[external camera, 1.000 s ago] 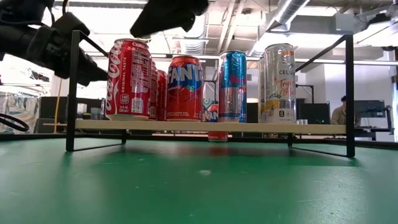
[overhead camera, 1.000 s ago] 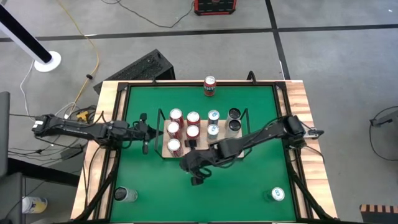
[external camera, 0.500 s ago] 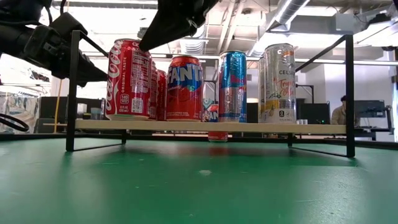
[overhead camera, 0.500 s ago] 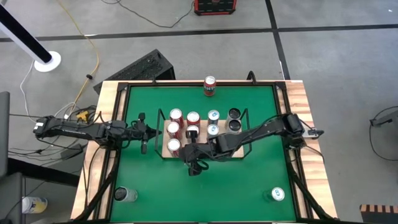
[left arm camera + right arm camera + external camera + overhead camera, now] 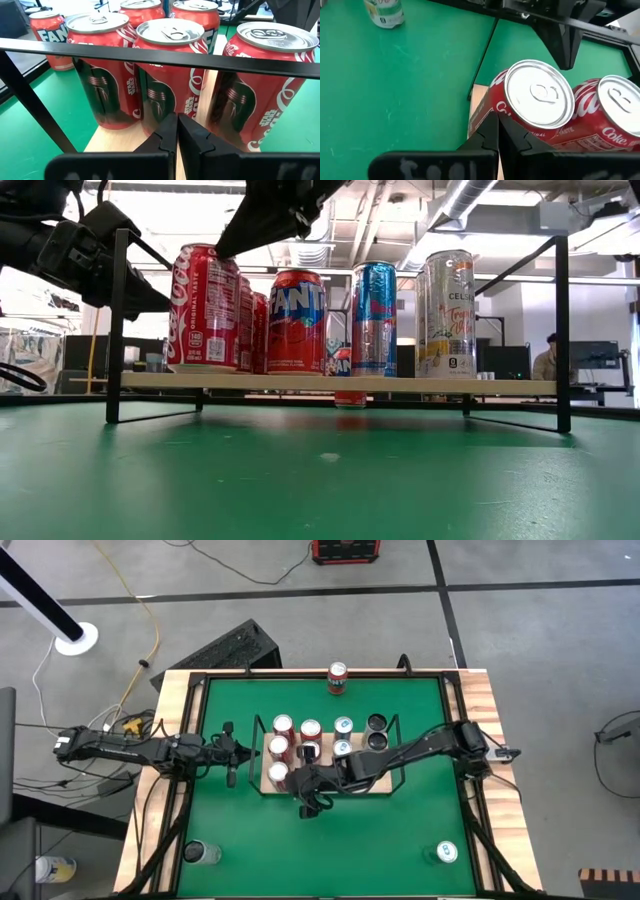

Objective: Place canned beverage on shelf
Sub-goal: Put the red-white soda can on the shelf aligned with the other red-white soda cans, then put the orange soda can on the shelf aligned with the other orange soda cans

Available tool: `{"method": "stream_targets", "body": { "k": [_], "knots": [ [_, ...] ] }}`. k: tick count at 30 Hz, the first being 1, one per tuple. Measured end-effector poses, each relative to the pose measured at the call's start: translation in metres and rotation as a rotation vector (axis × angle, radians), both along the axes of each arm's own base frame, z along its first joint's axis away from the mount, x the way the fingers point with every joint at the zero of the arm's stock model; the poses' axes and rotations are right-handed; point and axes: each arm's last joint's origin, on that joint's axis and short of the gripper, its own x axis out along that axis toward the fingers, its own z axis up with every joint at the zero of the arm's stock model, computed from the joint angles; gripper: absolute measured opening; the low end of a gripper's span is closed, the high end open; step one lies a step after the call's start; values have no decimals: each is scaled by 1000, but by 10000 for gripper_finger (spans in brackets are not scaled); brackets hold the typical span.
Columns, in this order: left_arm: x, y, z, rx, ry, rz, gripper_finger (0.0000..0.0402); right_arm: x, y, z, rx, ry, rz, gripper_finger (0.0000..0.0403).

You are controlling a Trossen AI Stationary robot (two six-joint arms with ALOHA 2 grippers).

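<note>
A: Where is the right gripper [image 5: 497,131] now?

B: It is above the front left corner of the shelf [image 5: 340,383], with its fingers pressed together and holding nothing. Its tips touch the side of a red cola can [image 5: 532,107] that stands there. In the low view this can [image 5: 203,307] leans a little to one side.

A: And the left gripper [image 5: 177,131]?

B: It waits just beside the left end of the shelf, near the black wire rail [image 5: 150,52]. Its fingers are also closed and empty.

A: What else is on the shelf?

B: More red cans, two blue cans [image 5: 373,319] and two pale cans [image 5: 449,314]. Off the shelf, a red can [image 5: 337,678] stands at the far edge of the green table [image 5: 400,830], and two other cans stand near the front corners.
</note>
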Motion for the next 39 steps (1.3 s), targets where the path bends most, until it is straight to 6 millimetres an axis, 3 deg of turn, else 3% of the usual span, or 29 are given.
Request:
{"method": "stream_targets", "body": {
  "k": [12,15,19,22,26,28,33,39],
  "knots": [
    [0,0,-1,1,12,0,0,0,-2,3,4,-13,10,23],
    [0,0,-2,1,24,0,0,-13,2,24,5,-23,46,23],
    [-1,0,-3,2,30,1,0,-43,-10,77,2,-102,53,23],
    [-2,1,1,0,71,32,0,-67,-45,112,6,-143,-24,23],
    [-4,3,14,17,121,109,0,-94,-116,135,82,-152,-229,23],
    [-4,3,22,35,98,108,0,-101,-156,134,199,-138,-318,23],
    [-8,3,33,97,16,89,0,-109,-246,104,406,-66,-494,24],
    [-17,4,39,126,-45,86,0,-115,-312,82,480,24,-637,46]
  ]
}}
